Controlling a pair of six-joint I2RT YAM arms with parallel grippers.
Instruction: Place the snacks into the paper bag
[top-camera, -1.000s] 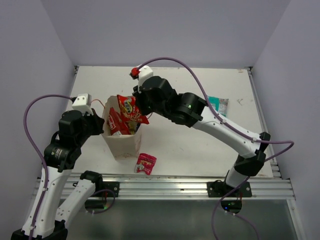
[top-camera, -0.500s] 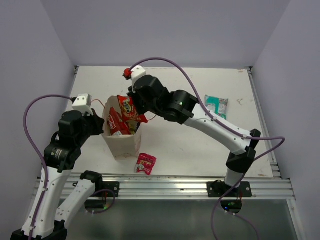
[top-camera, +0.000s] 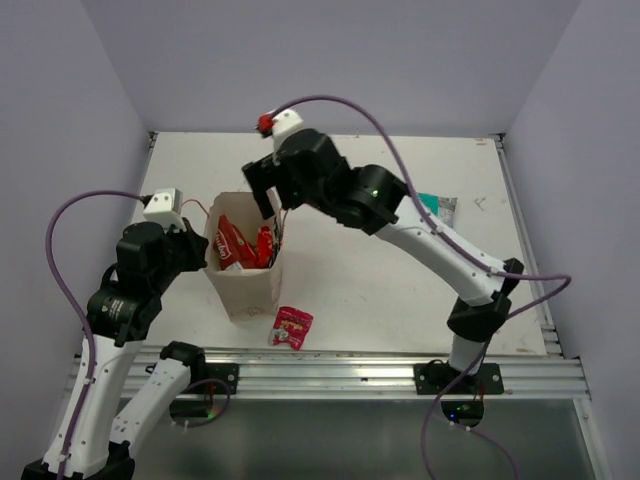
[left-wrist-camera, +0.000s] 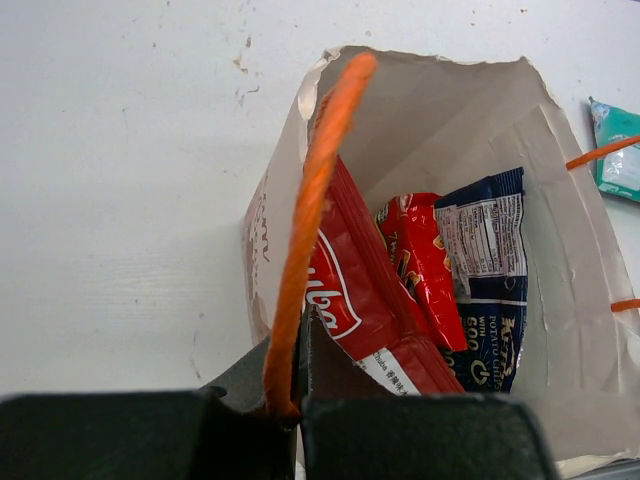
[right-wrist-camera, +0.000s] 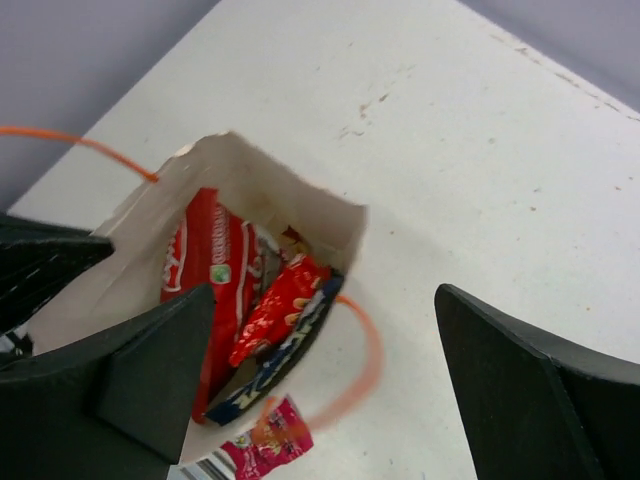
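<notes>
Right gripper: spread, empty, over paper bag. Left gripper: pinching its rim. Risk: rim slips, bag topples.

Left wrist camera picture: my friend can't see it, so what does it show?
An open paper bag seen from above holds a big red packet, a smaller red packet and a dark blue packet. The left gripper pinches the bag's rim at the bottom of the picture. A teal packet lies on the white table outside the bag.
</notes>
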